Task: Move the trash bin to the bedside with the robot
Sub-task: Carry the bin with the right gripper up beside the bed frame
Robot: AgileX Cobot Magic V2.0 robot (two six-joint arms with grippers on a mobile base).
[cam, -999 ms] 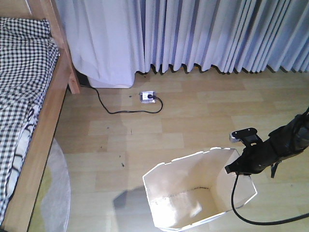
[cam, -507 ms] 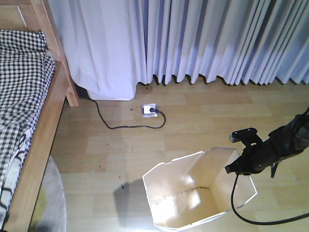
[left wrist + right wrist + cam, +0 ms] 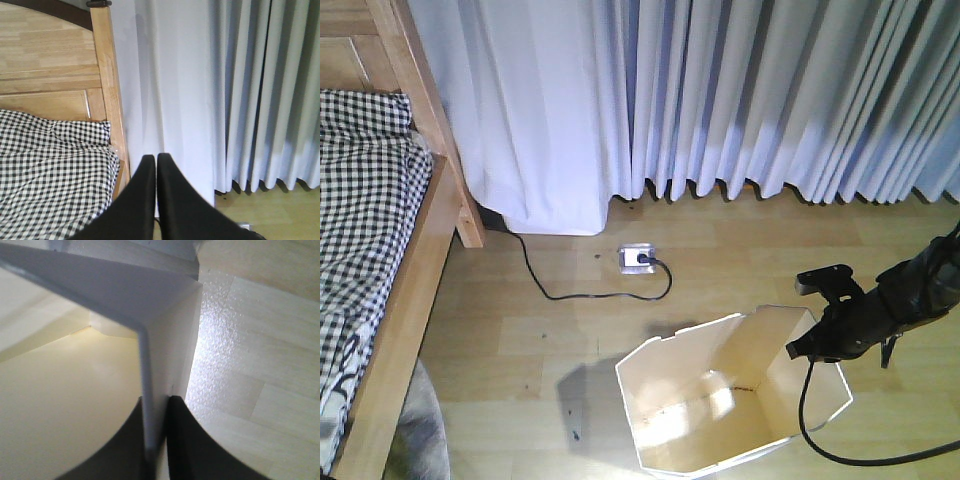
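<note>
The right gripper [image 3: 156,410] pinches the thin rim wall of the trash bin [image 3: 690,400], which is well apart from the bed [image 3: 370,200] and is probably light, stiff and slick; the left gripper [image 3: 156,167] is closed on nothing.

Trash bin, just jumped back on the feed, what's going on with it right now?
The right gripper is shut on the trash bin, its jaws pinching the rim wall from inside and outside. The bin hangs above the wooden floor, with bare boards between it and the bed, so it is not at the bedside yet. The left gripper is shut and empty, pointing toward the headboard and curtain.
</note>
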